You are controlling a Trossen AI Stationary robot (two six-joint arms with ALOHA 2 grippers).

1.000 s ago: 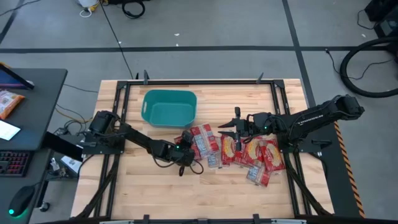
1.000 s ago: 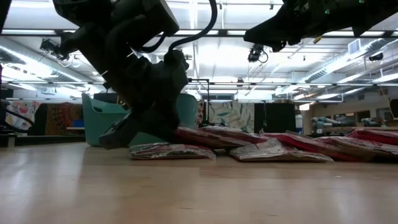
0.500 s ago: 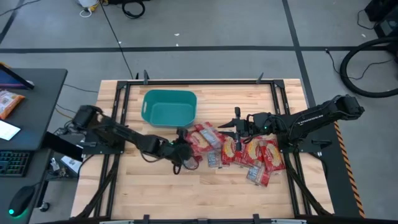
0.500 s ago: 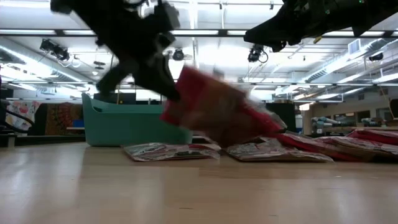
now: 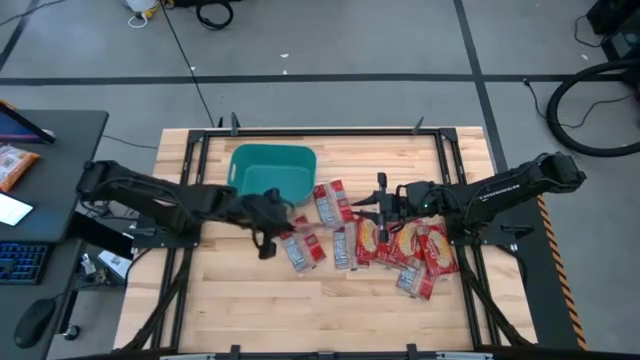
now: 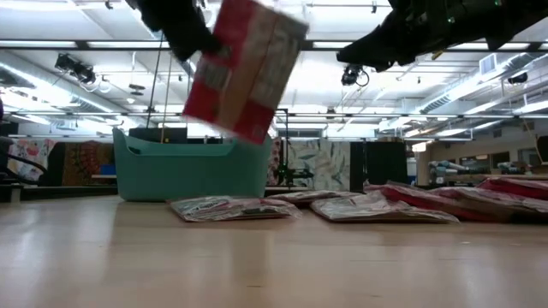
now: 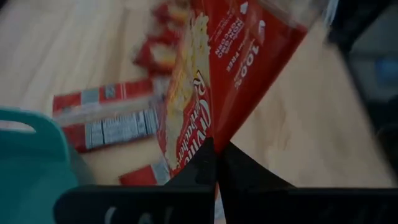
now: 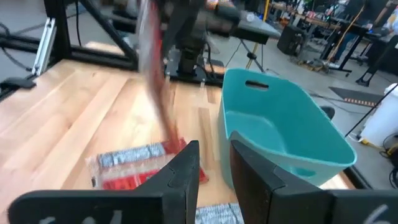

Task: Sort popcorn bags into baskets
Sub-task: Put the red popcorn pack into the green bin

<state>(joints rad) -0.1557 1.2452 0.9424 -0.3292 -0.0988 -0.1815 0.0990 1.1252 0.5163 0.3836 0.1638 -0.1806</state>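
Observation:
My left gripper (image 5: 270,216) is shut on one red popcorn bag (image 6: 244,73) and holds it in the air just near of the teal basket (image 5: 270,172). In the right wrist view that bag (image 8: 157,81) shows edge-on beside the basket (image 8: 280,134). Several more red bags lie flat on the table: a pile (image 5: 405,248) under the right arm and loose ones (image 5: 328,205), (image 5: 300,250) nearer the basket. My right gripper (image 5: 380,210) hovers open over the pile's left end and touches nothing. My left gripper pinches the popcorn bag between its two shut fingers at one edge (image 7: 211,140). The bag is lifted clear of the table and hangs tilted below the gripper, its free end (image 6: 253,128) at about the height of the basket's rim.
The basket (image 6: 184,171) stands at the table's far left-centre, with nothing showing inside it. Bare wood lies along the near edge (image 5: 320,310) and at the far right (image 5: 460,150). A desk with a keyboard and an orange packet (image 5: 15,165) stands off the table's left.
My left gripper has risen from the table and moved toward the far-left, toward the basket, carrying one bag. That bag went from lying at the pile's left end to hanging clear in the air. Another bag is left uncovered where it lay.

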